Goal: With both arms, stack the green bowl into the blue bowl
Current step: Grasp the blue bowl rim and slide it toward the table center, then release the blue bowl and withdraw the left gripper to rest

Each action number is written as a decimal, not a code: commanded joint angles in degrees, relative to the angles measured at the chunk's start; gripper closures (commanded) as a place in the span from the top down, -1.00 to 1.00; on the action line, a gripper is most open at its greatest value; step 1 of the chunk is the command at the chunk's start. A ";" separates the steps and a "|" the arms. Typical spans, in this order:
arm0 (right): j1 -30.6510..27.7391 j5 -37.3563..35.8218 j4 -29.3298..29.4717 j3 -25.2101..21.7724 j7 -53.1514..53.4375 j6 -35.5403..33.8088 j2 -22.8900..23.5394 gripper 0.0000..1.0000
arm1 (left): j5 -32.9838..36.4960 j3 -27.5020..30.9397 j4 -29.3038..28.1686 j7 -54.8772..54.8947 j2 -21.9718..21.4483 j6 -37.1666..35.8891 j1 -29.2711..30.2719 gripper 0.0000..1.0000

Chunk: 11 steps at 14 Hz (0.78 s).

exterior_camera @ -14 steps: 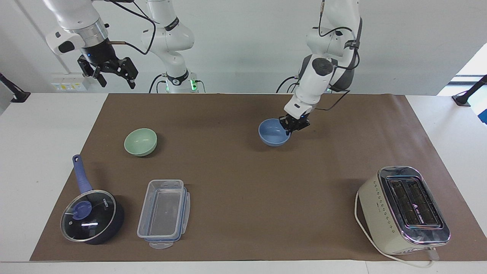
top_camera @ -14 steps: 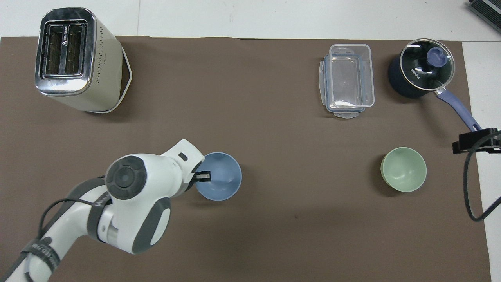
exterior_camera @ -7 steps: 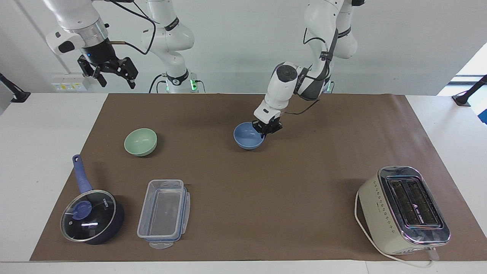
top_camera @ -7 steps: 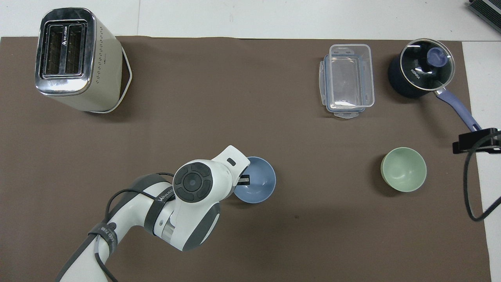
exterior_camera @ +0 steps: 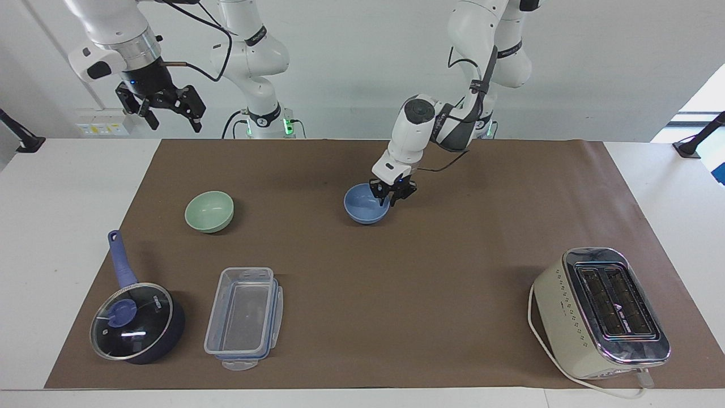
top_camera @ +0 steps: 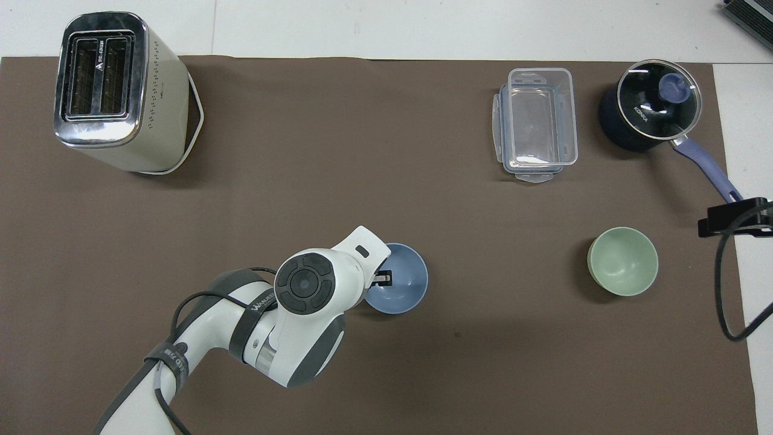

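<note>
Upright, blue bowl (exterior_camera: 365, 206) mouth-up.

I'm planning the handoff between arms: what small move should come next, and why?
Probably lift the left gripper clear of the blue bowl: its fingers are parted at the rim and the bowl sits on the mat. The green bowl lies untouched; the right gripper waits raised, open.
</note>
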 commanded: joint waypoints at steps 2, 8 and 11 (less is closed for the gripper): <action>-0.36 -0.20 -1.58 -0.06 -1.51 0.48 -1.45 1.00 | 1.41 1.49 0.58 3.42 -4.92 -4.98 2.22 1.00; -1.68 -0.20 -4.21 -0.85 -3.79 1.19 -1.89 1.00 | 9.76 1.49 2.41 17.04 -12.39 -10.17 15.40 1.00; -3.87 -0.29 -10.87 -0.77 -4.50 6.62 -2.50 1.00 | 9.77 1.49 13.89 28.80 -13.46 -25.41 23.13 1.00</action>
